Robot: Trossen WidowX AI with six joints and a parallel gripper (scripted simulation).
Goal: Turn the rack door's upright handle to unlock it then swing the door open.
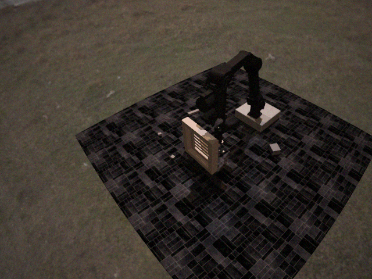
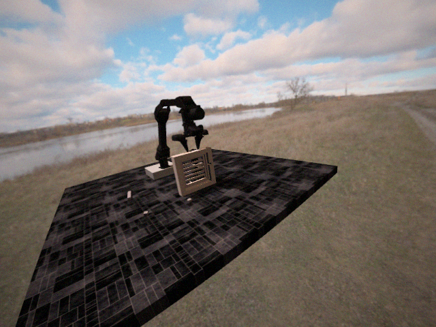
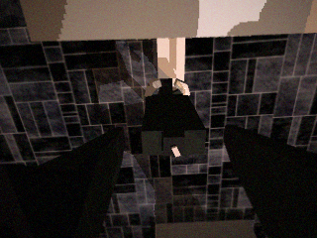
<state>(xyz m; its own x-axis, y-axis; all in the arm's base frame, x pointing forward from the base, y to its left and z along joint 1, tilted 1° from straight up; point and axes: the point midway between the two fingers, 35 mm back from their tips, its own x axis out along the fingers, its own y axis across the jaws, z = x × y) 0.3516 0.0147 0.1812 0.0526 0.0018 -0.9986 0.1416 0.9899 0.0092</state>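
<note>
"Where is this?"
"Open countryside: brown-green grassland (image 1: pixel 75 180) (image 2: pixel 351 211), a pale, flat river (image 2: pixel 105 135) and a bare-branched tree (image 2: pixel 297 92) spread under a cloudy blue sky (image 2: pixel 158 38)."

From where I stand, there's 1 black arm (image 1: pixel 253 81) (image 2: pixel 161 135), its lower link rising nearly upright above the tabletop (image 1: pixel 222 222) (image 2: pixel 116 257). Up top it bends at the elbow, and the next link reaches across, roughly level from the side. Past that, the wrist (image 1: pixel 207 102) (image 2: pixel 191 114) drops down, thick and blocky, with a rounded dark housing sticking out to one side. Below it hangs the end effector (image 2: pixel 190 146) (image 3: pixel 173 133), pointing downward. Its 2 dark fingers are parted, tapering toward their tips, with a good gap between them; they aren't clamped on anything. In the close view, 1 finger comes in from each side.
</note>
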